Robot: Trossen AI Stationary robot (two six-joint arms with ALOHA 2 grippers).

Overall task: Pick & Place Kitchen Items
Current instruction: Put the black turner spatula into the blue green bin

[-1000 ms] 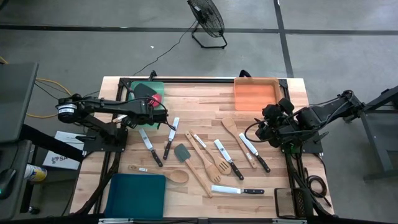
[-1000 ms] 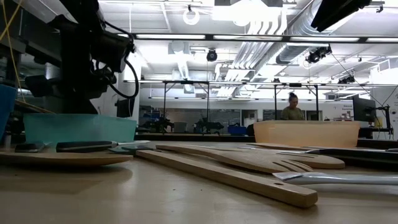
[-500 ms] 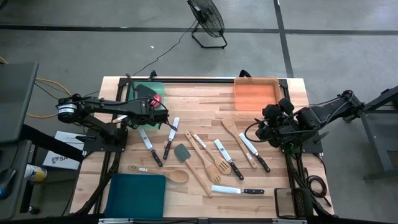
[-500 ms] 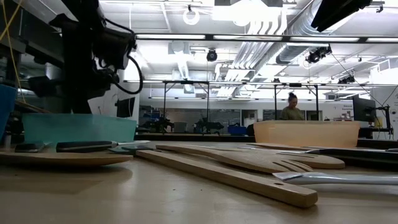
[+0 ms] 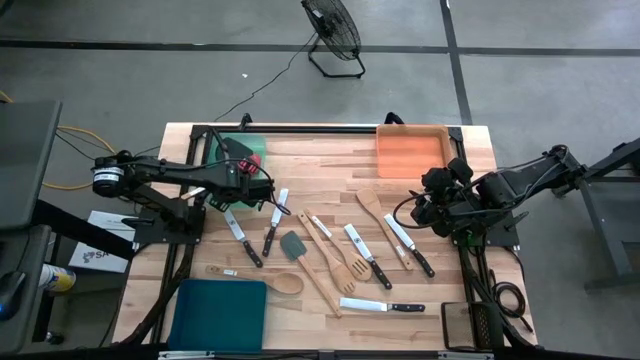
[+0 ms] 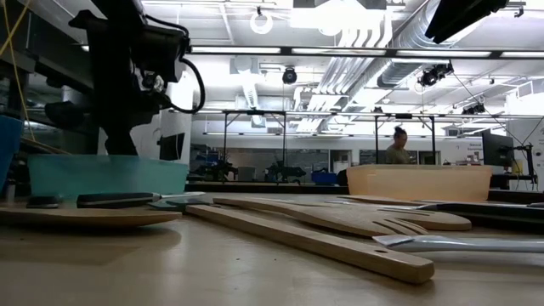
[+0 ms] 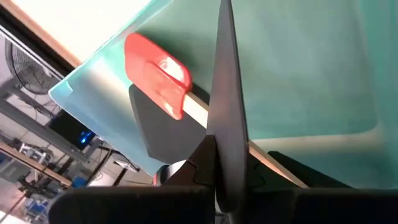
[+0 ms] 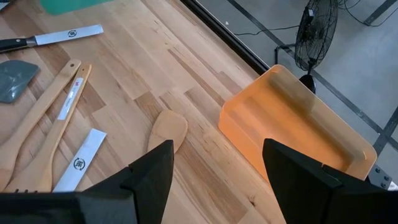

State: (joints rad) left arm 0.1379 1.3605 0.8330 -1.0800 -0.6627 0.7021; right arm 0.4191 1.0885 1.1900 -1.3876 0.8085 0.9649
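My left gripper (image 5: 250, 178) is over the near right corner of the green tray (image 5: 215, 140), shut on a thin black utensil (image 7: 227, 93) seen edge-on. In the tray (image 7: 298, 74) lies a red-headed spatula (image 7: 155, 71) with a pale handle, and a dark flat shape (image 7: 161, 127) beside it. My right gripper (image 5: 432, 205) is open and empty above the table's right side. Its fingers are wide apart in the right wrist view (image 8: 217, 180). Knives, wooden spoons, slotted turners and a grey spatula (image 5: 293, 245) lie flat on the table's middle. My left gripper pinches the black utensil (image 7: 225, 155) between its two fingers. The utensil runs on past the fingertips, edge-on, above the tray floor. Its far end leaves the picture. I cannot tell which part the fingers are on, or whether it touches the tray.
An orange tray (image 5: 412, 150) stands at the far right corner and a teal tray (image 5: 220, 312) at the near left. Knives (image 5: 240, 235) (image 5: 385, 306), a wooden spoon (image 5: 262, 280) and wooden turners (image 5: 335, 260) lie between the arms. A person shows far behind the table (image 6: 398, 146).
My left gripper has turned at the wrist over the green tray and shifted slightly toward the table's right. The black utensil has turned with it and now shows narrower from above. My right arm has kept still.
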